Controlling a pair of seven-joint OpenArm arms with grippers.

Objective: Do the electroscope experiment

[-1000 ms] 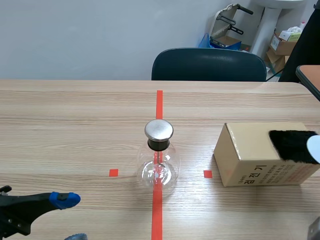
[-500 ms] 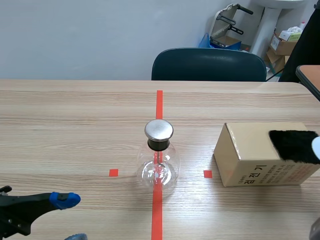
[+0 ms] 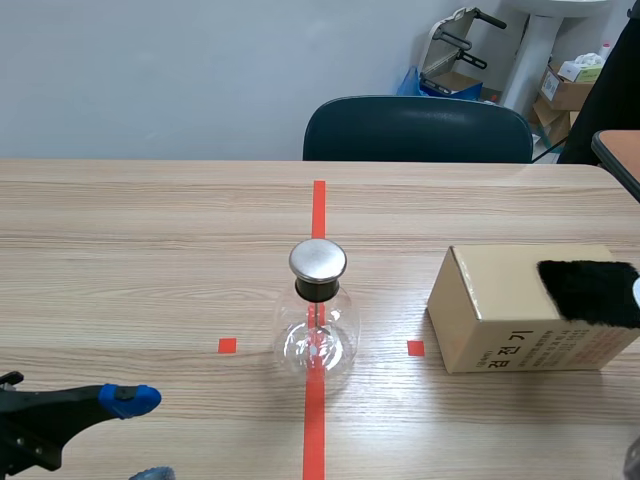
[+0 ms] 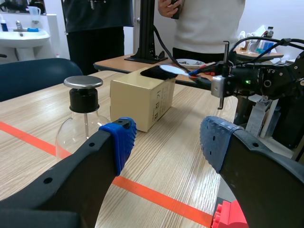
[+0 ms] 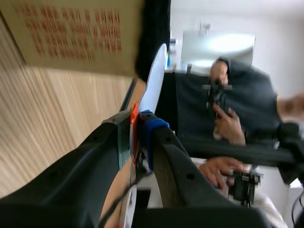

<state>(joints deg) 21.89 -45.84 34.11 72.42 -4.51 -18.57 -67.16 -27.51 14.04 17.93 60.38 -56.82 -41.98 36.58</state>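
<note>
Charging step, I judge: right gripper [image 5: 137, 128] clamped on white disc [image 5: 153, 80], held at black fur [image 3: 585, 292] on box [image 3: 500, 325], frame right. Left gripper [image 4: 164, 137] part open, lower left. Next: carry disc to electroscope [image 3: 318, 335] cap, centre.

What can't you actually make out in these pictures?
Right pincer: almost wholly cut off by the scene view's right edge; its wrist view shows it clamping the white disc.
Flask insides: too small and lost in glass reflections, scene view.
Box lettering: blurred in the right wrist view.

Right gripper [image 5: 136, 129], fingers pinched on white disc [image 5: 153, 80]; disc near black fur [image 5: 155, 28], cardboard box [image 5: 71, 33] alongside
</note>
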